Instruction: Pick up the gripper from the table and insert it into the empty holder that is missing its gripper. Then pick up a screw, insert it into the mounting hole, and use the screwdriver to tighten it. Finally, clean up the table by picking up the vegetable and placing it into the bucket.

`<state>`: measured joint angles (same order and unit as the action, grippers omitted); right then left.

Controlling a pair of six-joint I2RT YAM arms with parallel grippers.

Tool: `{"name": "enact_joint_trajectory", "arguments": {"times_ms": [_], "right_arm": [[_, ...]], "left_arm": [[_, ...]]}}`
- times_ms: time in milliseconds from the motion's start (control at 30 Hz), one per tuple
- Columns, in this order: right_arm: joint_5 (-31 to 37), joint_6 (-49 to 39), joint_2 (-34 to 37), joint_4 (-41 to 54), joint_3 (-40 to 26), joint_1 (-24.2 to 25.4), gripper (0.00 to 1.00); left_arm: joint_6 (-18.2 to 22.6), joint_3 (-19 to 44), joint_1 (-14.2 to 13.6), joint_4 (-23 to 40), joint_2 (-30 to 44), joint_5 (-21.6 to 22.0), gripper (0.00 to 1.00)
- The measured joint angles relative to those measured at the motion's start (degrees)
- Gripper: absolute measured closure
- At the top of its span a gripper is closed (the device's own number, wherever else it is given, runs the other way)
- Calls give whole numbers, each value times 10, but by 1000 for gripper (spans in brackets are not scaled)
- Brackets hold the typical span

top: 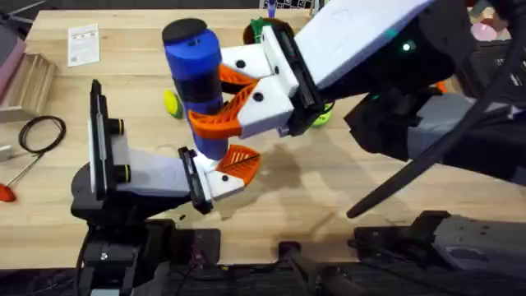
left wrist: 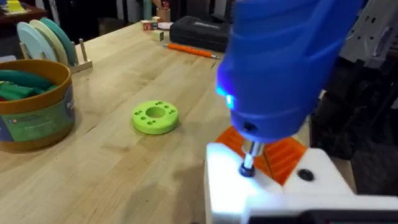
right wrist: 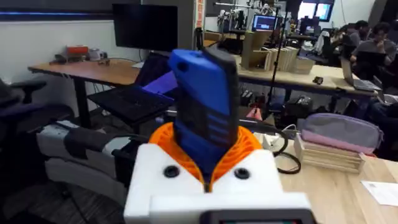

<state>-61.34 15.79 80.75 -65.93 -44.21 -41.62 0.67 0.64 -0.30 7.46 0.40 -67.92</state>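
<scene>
The right gripper (top: 234,94) clamps the screwdriver (top: 196,78) between its orange pads, long axis upright, bit pointing down. The bit (left wrist: 248,160) meets the white holder (left wrist: 273,190) on the left gripper (top: 226,168), beside its orange tip (left wrist: 283,155). Whether the left fingers are parted cannot be told. The bucket (left wrist: 34,102) stands on the table (left wrist: 124,162) near a green disc (left wrist: 155,117)
</scene>
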Motion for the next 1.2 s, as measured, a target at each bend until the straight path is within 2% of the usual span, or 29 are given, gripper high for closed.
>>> {"name": "enact_joint_trajectory", "arguments": {"times_ms": [1200], "right_arm": [[-6, 0, 0, 13, -5, 2, 978]], "left_arm": [[0, 0, 0, 0, 0, 0, 996]]}}
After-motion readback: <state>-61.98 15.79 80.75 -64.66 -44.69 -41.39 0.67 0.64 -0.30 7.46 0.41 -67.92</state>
